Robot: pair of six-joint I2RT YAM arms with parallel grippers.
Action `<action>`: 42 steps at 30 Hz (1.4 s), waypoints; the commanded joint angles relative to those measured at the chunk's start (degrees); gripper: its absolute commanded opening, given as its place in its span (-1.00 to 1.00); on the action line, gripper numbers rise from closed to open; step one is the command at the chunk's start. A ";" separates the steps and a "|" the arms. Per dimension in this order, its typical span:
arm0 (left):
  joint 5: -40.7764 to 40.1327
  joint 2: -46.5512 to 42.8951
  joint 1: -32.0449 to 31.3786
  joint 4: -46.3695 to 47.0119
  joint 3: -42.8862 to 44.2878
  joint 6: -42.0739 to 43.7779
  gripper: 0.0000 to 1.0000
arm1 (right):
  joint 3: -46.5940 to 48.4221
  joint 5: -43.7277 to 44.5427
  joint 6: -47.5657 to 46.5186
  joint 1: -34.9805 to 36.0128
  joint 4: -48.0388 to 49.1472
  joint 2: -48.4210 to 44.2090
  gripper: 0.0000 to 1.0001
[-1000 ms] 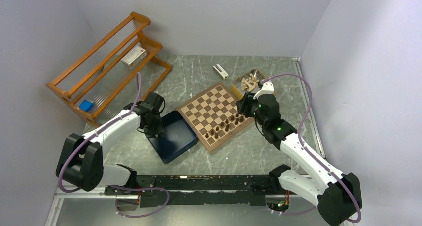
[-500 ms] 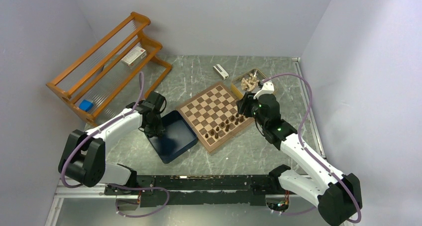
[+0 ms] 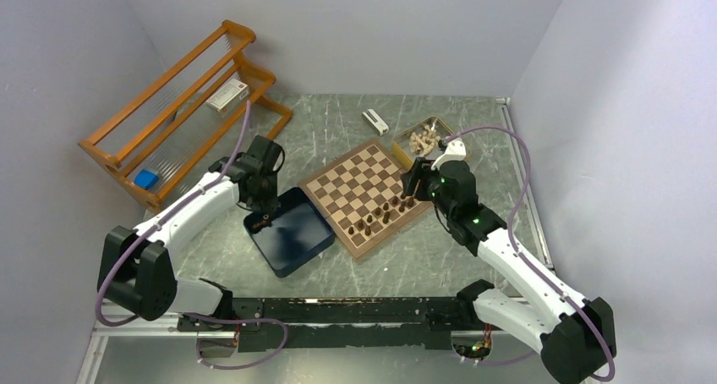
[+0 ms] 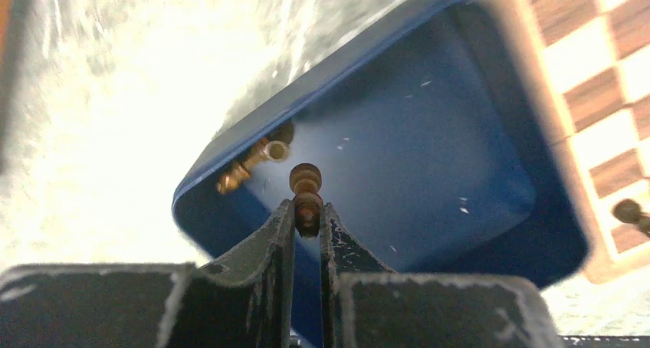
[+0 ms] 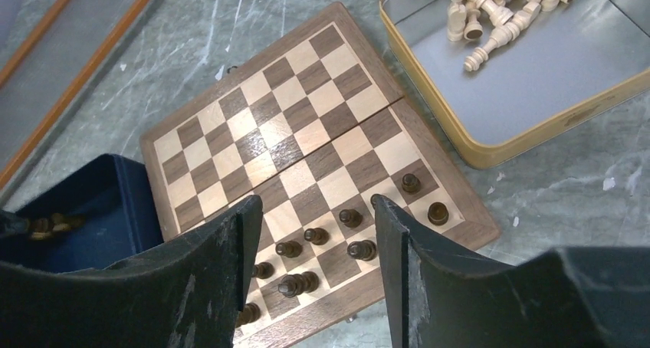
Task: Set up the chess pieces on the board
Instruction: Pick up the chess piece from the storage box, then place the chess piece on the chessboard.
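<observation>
My left gripper [image 4: 307, 210] is shut on a dark brown chess piece [image 4: 306, 185], which it holds above the dark blue box [image 4: 429, 133]. Two or three more brown pieces [image 4: 249, 164] lie in that box's left corner. In the top view the left gripper [image 3: 262, 206] hangs over the box's [image 3: 292, 236] left end. The board [image 3: 359, 177] lies right of the box, with several dark pieces [image 3: 385, 213] standing in its near right rows. My right gripper [image 5: 316, 210] is open and empty above those pieces [image 5: 351, 218], at the board's [image 5: 283, 103] near right side.
A gold-rimmed tin [image 5: 521, 80] of pale beige pieces [image 5: 490, 11] sits beyond the board's right corner. A wooden rack [image 3: 182, 105] stands at the back left with a small blue object [image 3: 146, 178] on it. A small white item [image 3: 374, 122] lies behind the board.
The left gripper has shut on a dark piece in the blue box and lifted it up and back. The right jaws have opened a little wider; that arm has barely moved.
</observation>
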 commanded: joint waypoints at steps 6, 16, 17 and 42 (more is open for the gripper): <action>1.70 -3.43 -1.88 -3.35 8.75 3.34 -0.89 | 1.24 1.28 -0.12 0.05 -1.95 -4.80 0.22; 4.85 -6.48 -7.00 1.66 10.47 9.38 -0.87 | -0.31 -0.53 2.11 0.05 -1.97 -6.76 0.37; 5.09 -5.76 -7.99 1.96 11.67 10.03 -0.86 | -0.48 -0.41 2.39 0.05 -2.10 -7.08 0.42; 0.50 20.07 -35.83 6.42 36.03 16.15 -0.85 | -0.94 14.52 3.90 0.05 -11.04 -22.32 1.00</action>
